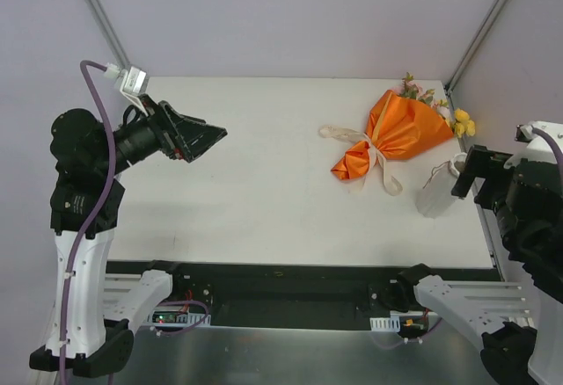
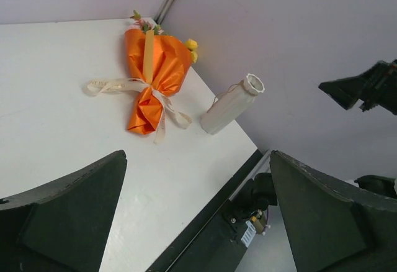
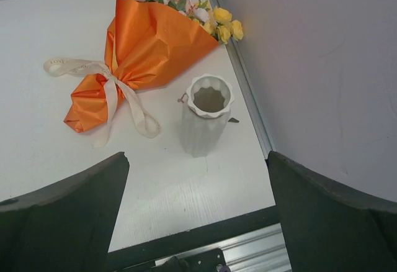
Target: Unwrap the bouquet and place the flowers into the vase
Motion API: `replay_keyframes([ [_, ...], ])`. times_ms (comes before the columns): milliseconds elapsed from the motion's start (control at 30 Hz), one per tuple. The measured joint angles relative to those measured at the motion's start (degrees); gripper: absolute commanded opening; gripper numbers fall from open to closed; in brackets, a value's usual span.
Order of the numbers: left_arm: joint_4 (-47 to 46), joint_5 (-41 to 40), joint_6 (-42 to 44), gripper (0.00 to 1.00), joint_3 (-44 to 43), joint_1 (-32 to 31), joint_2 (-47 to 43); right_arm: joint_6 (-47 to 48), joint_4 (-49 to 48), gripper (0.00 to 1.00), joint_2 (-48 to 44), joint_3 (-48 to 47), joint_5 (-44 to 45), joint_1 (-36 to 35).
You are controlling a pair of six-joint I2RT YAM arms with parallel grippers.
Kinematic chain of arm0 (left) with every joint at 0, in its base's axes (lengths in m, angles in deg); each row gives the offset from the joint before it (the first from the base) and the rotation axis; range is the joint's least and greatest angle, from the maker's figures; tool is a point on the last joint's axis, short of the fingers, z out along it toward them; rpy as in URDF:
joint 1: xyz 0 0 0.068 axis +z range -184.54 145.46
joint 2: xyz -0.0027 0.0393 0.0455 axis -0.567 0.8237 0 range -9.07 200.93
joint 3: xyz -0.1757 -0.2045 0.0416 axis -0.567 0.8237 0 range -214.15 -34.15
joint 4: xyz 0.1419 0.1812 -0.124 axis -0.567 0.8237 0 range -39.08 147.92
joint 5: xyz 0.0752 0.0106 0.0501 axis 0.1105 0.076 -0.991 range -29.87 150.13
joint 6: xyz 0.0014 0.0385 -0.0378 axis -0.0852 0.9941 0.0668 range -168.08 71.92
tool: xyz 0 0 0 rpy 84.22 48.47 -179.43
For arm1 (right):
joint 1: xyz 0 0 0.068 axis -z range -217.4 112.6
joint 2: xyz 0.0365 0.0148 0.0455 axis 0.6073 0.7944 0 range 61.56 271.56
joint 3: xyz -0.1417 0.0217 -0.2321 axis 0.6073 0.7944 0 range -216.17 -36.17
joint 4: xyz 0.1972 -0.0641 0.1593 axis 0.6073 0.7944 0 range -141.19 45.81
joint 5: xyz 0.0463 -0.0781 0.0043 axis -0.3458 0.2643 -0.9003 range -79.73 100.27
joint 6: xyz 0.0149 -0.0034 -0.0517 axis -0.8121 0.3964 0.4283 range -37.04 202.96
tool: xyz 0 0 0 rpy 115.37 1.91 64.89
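A white vase [image 3: 208, 113] stood upright on a white table [image 1: 264, 192]. Just behind and left of the vase lay the bouquet [image 1: 398, 134], on its side, wrapped in orange paper [image 3: 155, 42] tied with cream ribbon [image 3: 111, 92]. Its yellow and pink flowers [image 3: 223, 25] poked out beyond the vase. The right gripper [image 1: 475, 171] hung near the vase's right, jaws wide and empty. The left gripper [image 1: 201, 136] hovered well apart, left of the vase, jaws wide and empty.
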Motion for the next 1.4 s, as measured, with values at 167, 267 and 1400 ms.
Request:
replay_keyframes([
  [167, -1.0, 2.3, -0.5, 0.99, 1.9, 0.0, -2.9, -0.2, -1.3, 0.96, 4.9, -3.6, -3.2, 0.1],
  [267, -1.7, 2.9, -0.4, 0.99, 4.7, -0.5, -3.1, 0.0, -5.0, 0.96, 5.5, -1.9, -8.7, 0.1],
  [1400, -3.0, -14.9, 7.2, 0.89, 17.4, -33.0, 21.7, -24.0, -33.0, 0.97, 61.0, 8.2, -18.4, 12.3],
])
